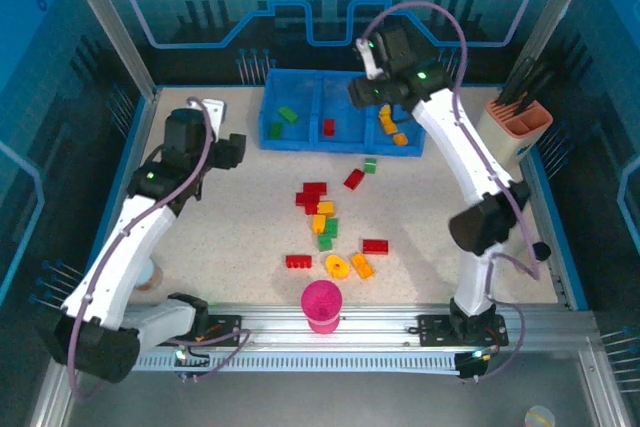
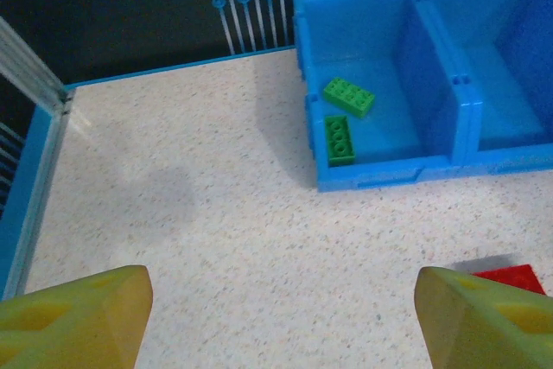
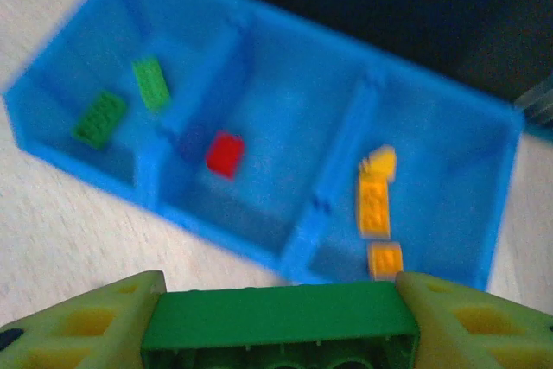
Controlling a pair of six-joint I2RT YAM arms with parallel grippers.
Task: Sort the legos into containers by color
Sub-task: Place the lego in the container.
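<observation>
Green Lego brick (image 3: 276,321) sits clamped crosswise in the right gripper (image 3: 276,304) over the blue three-bin tray (image 3: 216,231) at the table's 12 o'clock.
The tray's 9 o'clock bin holds two green bricks (image 3: 152,82), the middle bin one red brick (image 3: 225,153) and the 3 o'clock bin three orange-yellow bricks (image 3: 374,205). The left gripper (image 2: 281,300) hangs at the tray's 8 o'clock, fingers spread apart and empty. Loose bricks (image 1: 325,217) in red, green and yellow lie mid-table, and a magenta cup (image 1: 322,305) stands at 6 o'clock.
</observation>
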